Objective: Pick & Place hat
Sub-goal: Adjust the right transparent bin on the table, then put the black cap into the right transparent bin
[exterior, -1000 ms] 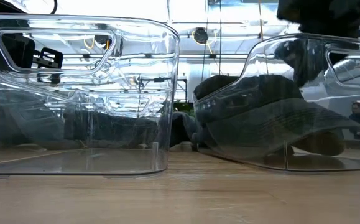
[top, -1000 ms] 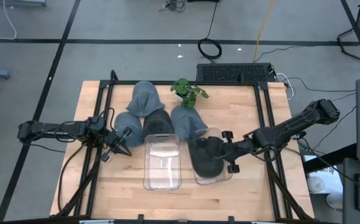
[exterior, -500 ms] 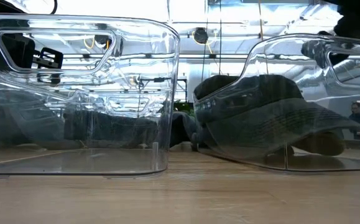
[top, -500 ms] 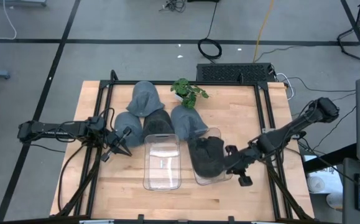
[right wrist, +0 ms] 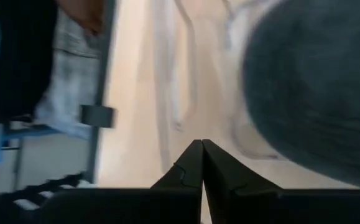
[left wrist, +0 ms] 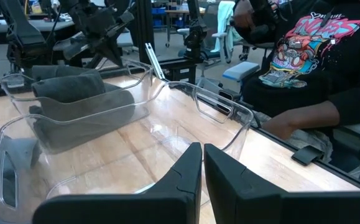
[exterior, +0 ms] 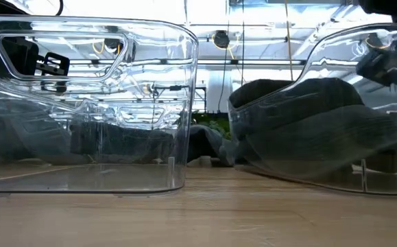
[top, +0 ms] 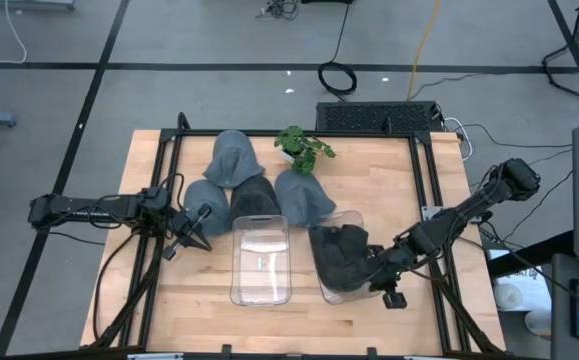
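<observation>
**Hat in Skewed Bin, Both Grippers Clenched**

Wooden counter point(top: 389, 170) with a black frame stands on a grey workshop floor; a black mat lies beyond its far edge.

1. Bins. Two clear plastic bins sit side by side near the middle of the counter. The left bin point(top: 261, 258) holds no hat. The right bin point(top: 341, 262) is turned askew, with its base flat on the wood.
2. Task item. A dark grey hat point(top: 341, 256) lies inside the right bin, filling most of it.
3. Other hats. Four more grey hats point(top: 234, 158) are grouped behind the bins, with a small green plant point(top: 304, 146) at the far edge beside them.
4. Right gripper point(top: 377, 275). Positioned at the near right corner of the right bin, just beside the hat. Fingers are clenched together with nothing between them.
5. Left gripper point(top: 201, 224). Waits to the left of the bins, beside the nearest grey hat, fingers clenched and empty.
6. Surroundings. A person in a black printed shirt point(left wrist: 304, 56) sits beyond the counter in the left wrist view.
</observation>
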Available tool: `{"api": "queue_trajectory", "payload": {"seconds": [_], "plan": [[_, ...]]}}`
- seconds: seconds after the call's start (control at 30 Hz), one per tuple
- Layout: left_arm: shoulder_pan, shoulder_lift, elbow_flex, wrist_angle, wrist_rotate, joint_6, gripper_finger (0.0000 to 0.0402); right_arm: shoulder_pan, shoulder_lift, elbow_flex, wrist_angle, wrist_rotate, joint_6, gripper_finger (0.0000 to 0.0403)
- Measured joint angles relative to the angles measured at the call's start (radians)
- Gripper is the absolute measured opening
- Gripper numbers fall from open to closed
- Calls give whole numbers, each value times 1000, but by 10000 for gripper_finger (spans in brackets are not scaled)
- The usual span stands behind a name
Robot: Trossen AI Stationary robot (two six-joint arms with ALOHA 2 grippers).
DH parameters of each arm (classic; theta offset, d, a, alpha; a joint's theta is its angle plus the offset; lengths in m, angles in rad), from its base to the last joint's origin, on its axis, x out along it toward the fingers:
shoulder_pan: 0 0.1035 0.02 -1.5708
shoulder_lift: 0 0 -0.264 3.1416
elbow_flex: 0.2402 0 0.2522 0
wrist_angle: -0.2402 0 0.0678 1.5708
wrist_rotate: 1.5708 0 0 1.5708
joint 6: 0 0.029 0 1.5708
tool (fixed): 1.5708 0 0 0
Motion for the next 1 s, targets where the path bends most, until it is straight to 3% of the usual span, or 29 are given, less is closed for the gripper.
{"api": "queue_trajectory", "payload": {"seconds": [0.27, 0.67, 0.87, 1.0], "plan": [[0, 0, 0, 0, 0, 0, 26, 11, 0, 0, 171, -113, -10, 0], [0, 0, 0, 0, 0, 0, 26, -4, -92, 0, 235, -100, -228, 0], [0, 0, 0, 0, 0, 0, 26, -4, -269, 0, 197, 72, -352, 0], [0, 0, 0, 0, 0, 0, 26, -4, -402, 0, 127, 296, -430, 0]]}}
